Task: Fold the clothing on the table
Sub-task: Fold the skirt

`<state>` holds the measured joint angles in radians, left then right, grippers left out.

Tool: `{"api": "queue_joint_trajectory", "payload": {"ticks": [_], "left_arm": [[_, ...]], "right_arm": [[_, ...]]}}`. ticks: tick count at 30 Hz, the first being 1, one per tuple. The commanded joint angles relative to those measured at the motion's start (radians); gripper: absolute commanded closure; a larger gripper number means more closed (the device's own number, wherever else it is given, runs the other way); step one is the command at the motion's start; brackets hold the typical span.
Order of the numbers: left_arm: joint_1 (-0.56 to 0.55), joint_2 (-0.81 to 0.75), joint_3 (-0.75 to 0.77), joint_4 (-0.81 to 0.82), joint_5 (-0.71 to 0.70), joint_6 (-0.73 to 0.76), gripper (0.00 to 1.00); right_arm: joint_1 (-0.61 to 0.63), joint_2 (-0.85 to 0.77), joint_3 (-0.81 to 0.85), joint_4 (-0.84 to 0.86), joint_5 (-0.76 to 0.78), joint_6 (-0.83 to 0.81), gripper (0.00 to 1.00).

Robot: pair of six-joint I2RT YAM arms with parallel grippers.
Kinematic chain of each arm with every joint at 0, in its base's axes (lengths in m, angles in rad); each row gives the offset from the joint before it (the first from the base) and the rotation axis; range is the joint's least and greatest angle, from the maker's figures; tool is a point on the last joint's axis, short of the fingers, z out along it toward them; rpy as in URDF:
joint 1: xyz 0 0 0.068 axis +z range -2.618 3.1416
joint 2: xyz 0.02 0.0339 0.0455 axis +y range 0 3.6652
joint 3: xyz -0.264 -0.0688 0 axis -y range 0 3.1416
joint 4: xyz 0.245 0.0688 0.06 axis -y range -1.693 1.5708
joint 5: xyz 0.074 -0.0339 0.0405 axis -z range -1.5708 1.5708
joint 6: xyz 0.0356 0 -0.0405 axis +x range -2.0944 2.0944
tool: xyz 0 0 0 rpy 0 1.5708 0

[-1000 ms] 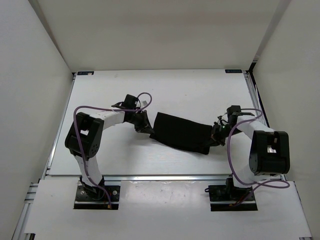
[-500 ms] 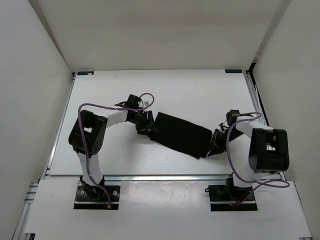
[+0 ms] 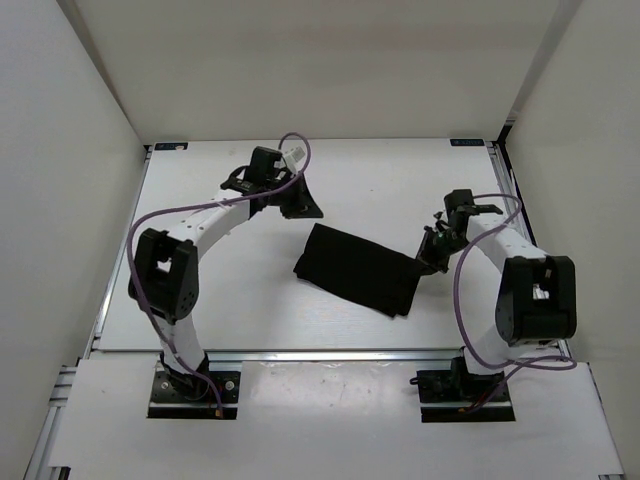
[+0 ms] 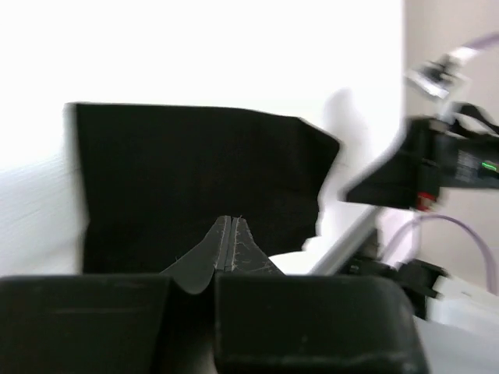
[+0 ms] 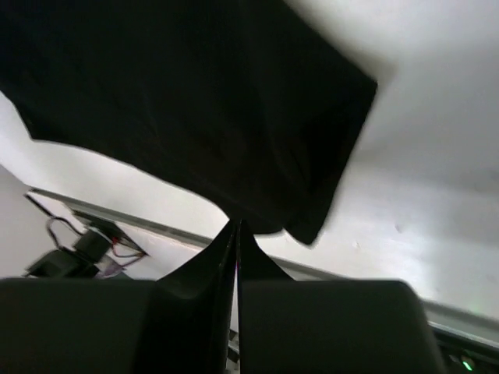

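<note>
Clothing: a plain black piece (image 3: 355,272), matte, with no print or marks; a rough four-sided band with a ragged outline.
Lie of the clothing: flat on the white desk (image 3: 400,180), near its middle and a little to the right, slanting from its far-left end down to its near-right end.
Edges: the left end is cut straight. In the left wrist view the right end is uneven, with a small notch. In the right wrist view one corner droops into a rounded tip.
Surface: smooth, with no raised wrinkle to be made out. Both wrist views are blurred, so finer folds cannot be told.
Left pincer: the left pincer (image 3: 308,210) is pressed together with nothing between its fingers. It sits beyond the clothing's far-left corner, apart from the fabric.
Right pincer: the right pincer (image 3: 430,258) has its fingers drawn together, tips at the clothing's right edge. They nip no fabric.
</note>
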<state>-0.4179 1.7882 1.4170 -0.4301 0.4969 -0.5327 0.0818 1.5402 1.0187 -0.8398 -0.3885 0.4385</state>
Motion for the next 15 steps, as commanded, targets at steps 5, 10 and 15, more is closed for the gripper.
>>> {"api": "queue_joint_trajectory", "payload": {"ticks": [5,10,15], "left_arm": [[-0.005,0.198,-0.087,0.223,0.184,-0.180,1.00],[0.005,0.275,-0.070,0.188,0.120,-0.168,1.00],[-0.005,0.287,-0.059,0.151,0.057,-0.139,1.00]], "right_arm": [[-0.016,0.126,0.040,0.304,-0.223,0.095,0.99],[-0.017,0.238,0.106,0.301,-0.208,0.085,1.00],[-0.080,0.340,0.155,0.262,-0.167,0.071,1.00]]}}
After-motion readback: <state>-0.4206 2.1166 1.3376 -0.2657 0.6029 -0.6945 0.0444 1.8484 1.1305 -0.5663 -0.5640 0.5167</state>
